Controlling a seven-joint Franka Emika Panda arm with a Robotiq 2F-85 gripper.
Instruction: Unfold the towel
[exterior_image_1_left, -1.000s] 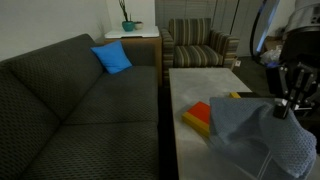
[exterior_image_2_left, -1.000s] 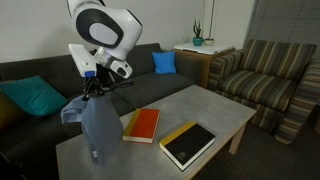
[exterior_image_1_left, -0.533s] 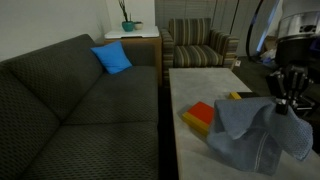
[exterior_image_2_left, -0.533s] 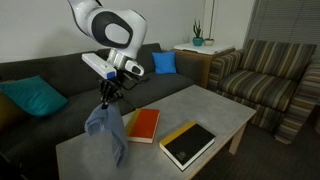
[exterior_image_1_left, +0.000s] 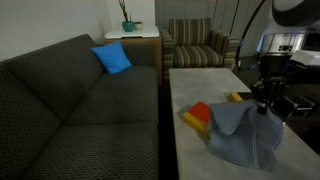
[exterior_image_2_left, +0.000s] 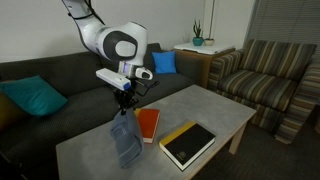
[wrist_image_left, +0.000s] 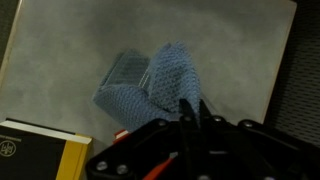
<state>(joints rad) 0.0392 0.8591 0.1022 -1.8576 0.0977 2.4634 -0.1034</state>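
The gripper (exterior_image_2_left: 126, 102) is clamped on one edge of the wrinkled grey-blue cloth towel (exterior_image_2_left: 125, 143), which hangs bunched. Spreading it flat is not yet done.

Gripper (exterior_image_2_left: 124, 101) downward, jaws apparently closed

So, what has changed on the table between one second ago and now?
The gripper, still shut on the towel, carried it along the table toward the orange book. The towel now hangs close beside that book, and its lower end seems to rest on the table. Nothing was let go. The orange book, the black book and the blue pillow stayed in place.
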